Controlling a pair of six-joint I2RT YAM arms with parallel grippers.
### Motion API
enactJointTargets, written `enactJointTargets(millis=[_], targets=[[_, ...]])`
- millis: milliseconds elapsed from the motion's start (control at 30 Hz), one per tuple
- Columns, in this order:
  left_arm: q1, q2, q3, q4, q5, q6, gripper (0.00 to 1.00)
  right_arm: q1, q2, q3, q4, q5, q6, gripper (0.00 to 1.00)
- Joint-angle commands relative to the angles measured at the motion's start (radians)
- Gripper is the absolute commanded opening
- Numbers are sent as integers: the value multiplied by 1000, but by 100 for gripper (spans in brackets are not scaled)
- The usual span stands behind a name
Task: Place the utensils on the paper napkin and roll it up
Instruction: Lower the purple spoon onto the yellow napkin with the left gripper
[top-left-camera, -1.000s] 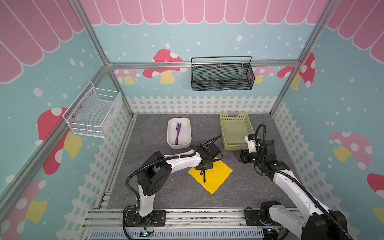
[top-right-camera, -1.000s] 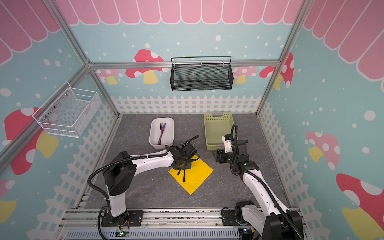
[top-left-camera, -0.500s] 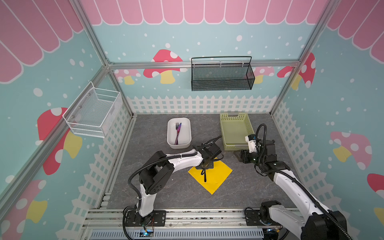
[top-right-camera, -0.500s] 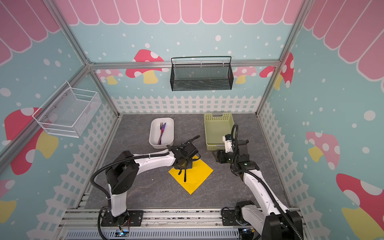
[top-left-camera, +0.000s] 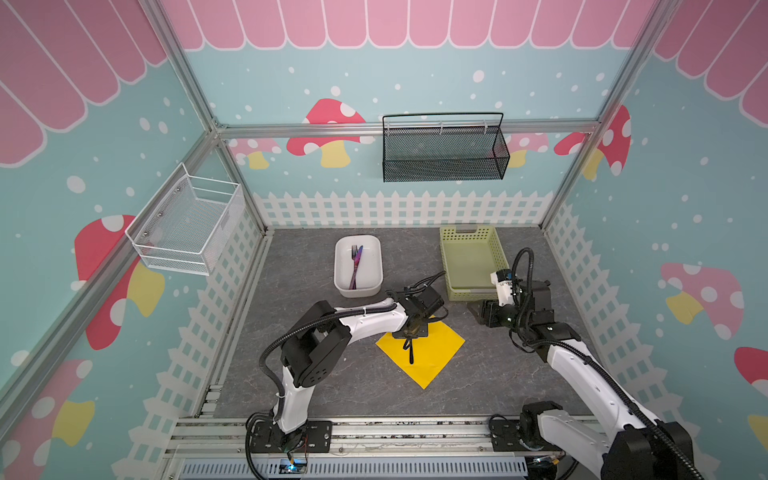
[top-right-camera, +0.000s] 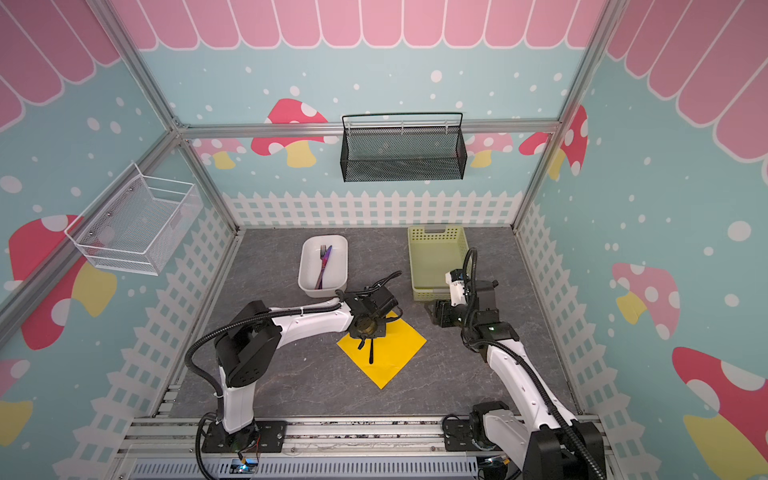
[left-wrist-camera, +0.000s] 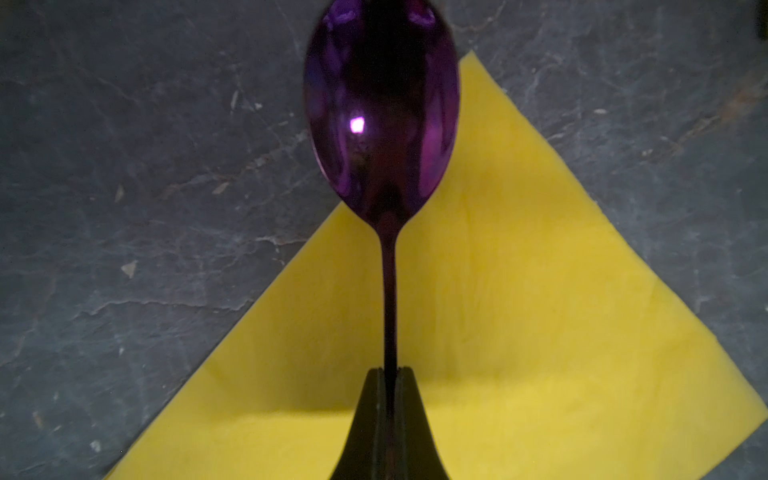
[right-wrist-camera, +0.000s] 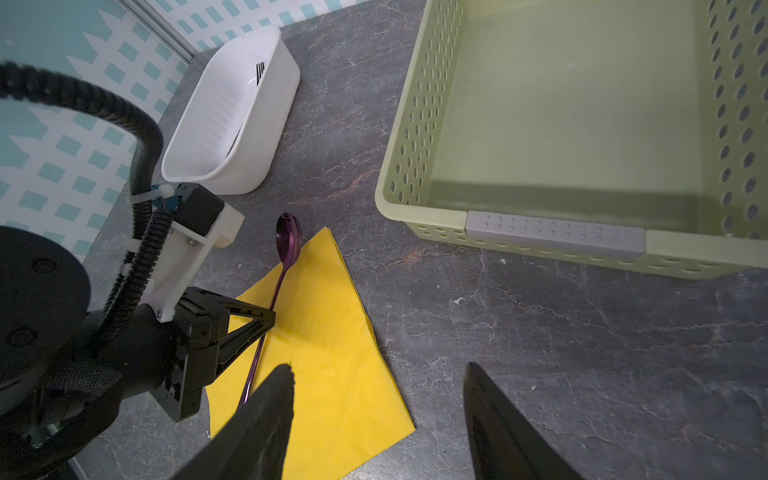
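The yellow paper napkin (top-left-camera: 434, 353) (top-right-camera: 388, 355) (left-wrist-camera: 519, 324) (right-wrist-camera: 332, 353) lies flat on the grey floor, one corner pointing to the front. My left gripper (top-left-camera: 409, 341) (top-right-camera: 369, 341) (left-wrist-camera: 389, 370) (right-wrist-camera: 270, 316) hangs over its back part, shut on the handle of the dark-purple spoon (top-left-camera: 411, 355) (top-right-camera: 371, 355) (left-wrist-camera: 380, 112) (right-wrist-camera: 289, 241). The spoon's bowl reaches past the napkin's back corner. The fork (top-left-camera: 354, 251) (top-right-camera: 322, 251) and the violet knife (top-left-camera: 359, 255) (top-right-camera: 328, 254) lie in the white tub (top-left-camera: 376, 266) (top-right-camera: 343, 266) (right-wrist-camera: 249, 137). My right gripper (top-left-camera: 476, 311) (top-right-camera: 431, 311) (right-wrist-camera: 378, 370) is open and empty, right of the napkin.
A pale green perforated basket (top-left-camera: 446, 266) (top-right-camera: 415, 266) (right-wrist-camera: 419, 124) stands at the back right, just behind my right gripper. A black mesh basket (top-left-camera: 444, 162) hangs on the back wall and a white wire basket (top-left-camera: 187, 224) on the left wall.
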Motion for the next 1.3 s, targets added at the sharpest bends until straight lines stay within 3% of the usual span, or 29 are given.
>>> enactJointTargets(millis=[0, 1267], targets=[[-7, 23, 33, -11, 1, -13, 0, -6, -10, -17, 6, -14, -21, 66], [-9, 33, 29, -41, 17, -48, 3, -18, -15, -23, 12, -23, -19, 66]])
